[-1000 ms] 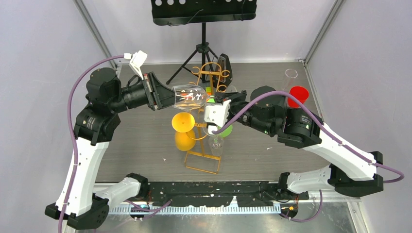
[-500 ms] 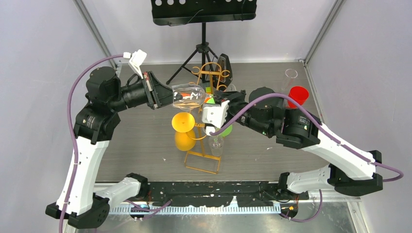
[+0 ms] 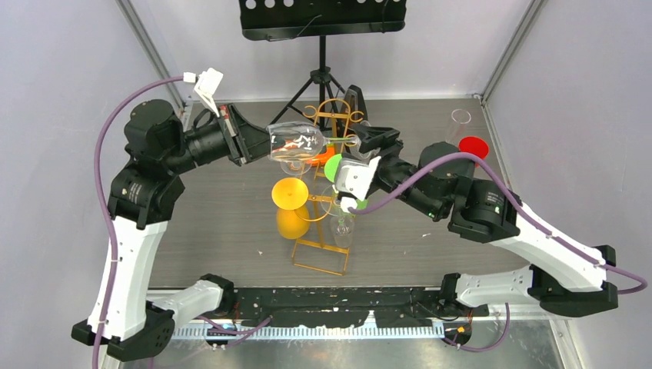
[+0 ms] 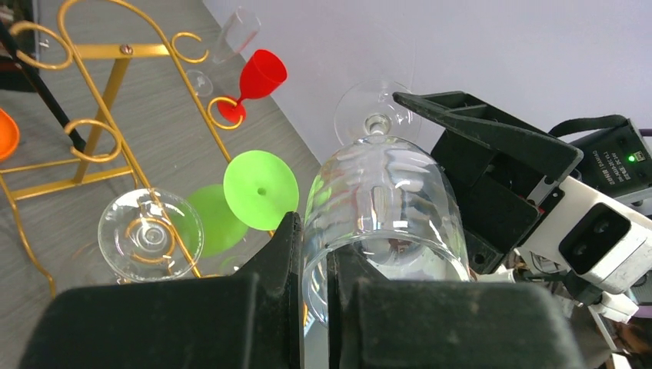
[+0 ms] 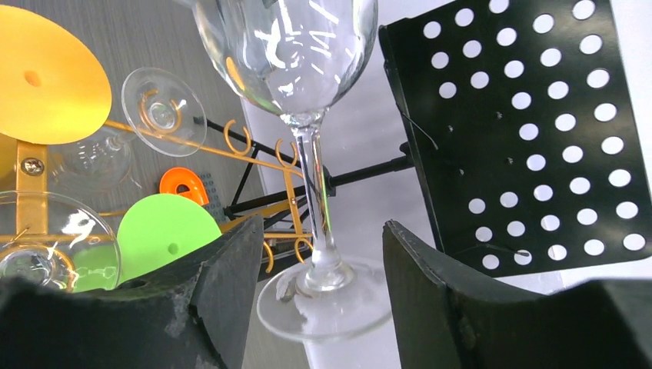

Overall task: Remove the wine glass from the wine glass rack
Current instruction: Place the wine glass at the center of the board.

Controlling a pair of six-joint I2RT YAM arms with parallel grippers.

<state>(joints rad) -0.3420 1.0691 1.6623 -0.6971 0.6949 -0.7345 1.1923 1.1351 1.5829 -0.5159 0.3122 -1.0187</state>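
Note:
A clear wine glass [image 3: 296, 142] lies sideways in the air, just left of the top of the gold wire wine glass rack [image 3: 336, 115]. My left gripper [image 3: 257, 144] is shut on its rim [image 4: 384, 200], one finger inside the bowl and one outside [image 4: 311, 231]. My right gripper [image 3: 351, 151] stands open around the glass's foot. The stem [image 5: 311, 177] and foot pass between its fingers [image 5: 323, 238] with gaps on both sides. The rack's scroll hooks [image 5: 261, 163] show behind the stem.
Yellow [image 3: 290, 192], green [image 3: 334, 166] and clear [image 3: 342, 227] glasses hang on the rack. A red glass [image 3: 469, 147] and a clear one [image 3: 460, 117] are at the back right. A black music stand [image 3: 323, 19] rises behind the rack.
My right gripper has opened and let go of the stem. The left gripper has closed on the rim and drawn the glass slightly up and back.

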